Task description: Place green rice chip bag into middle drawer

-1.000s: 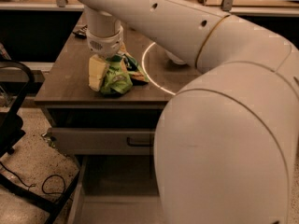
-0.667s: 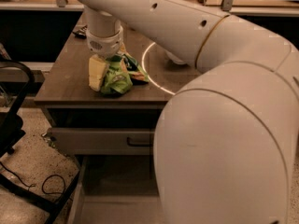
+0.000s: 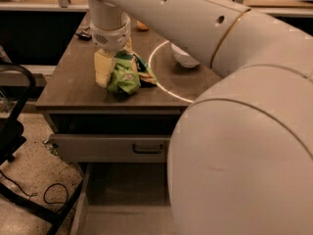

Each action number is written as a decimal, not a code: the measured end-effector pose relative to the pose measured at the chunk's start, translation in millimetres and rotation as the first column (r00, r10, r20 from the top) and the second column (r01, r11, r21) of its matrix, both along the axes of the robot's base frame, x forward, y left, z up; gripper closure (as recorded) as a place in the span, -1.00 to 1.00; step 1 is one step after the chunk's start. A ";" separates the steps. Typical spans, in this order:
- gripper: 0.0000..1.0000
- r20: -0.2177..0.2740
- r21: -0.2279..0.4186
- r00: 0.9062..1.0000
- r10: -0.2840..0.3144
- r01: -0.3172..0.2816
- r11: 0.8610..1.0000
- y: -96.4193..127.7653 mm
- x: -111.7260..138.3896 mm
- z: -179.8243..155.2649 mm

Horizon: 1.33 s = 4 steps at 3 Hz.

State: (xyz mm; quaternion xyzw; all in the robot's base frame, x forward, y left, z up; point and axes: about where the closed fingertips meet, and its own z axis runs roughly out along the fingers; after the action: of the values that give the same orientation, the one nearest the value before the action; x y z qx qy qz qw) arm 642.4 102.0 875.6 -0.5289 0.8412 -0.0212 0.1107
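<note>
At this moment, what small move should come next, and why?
Probably a short lift straight up. The pincer is shut on the crumpled light-green foil snack bag, which is coming up off the brown tabletop, while the open grey-brown drawer tray waits lower, in front.

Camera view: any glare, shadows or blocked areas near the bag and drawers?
Camera view: warm, dim light; a bright ring of glare on the table beside the green rice chip bag; the gripper is lifting the bag off the tabletop; the arm blocks the lower right; the middle drawer lies in shadow.
</note>
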 end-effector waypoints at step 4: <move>1.00 0.122 -0.038 0.989 -0.080 0.085 0.996 -62.6 -29.4 76.0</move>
State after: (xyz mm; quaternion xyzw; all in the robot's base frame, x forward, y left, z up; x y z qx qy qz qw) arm 613.0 39.5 951.6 -0.4937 0.8534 -0.0757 0.1490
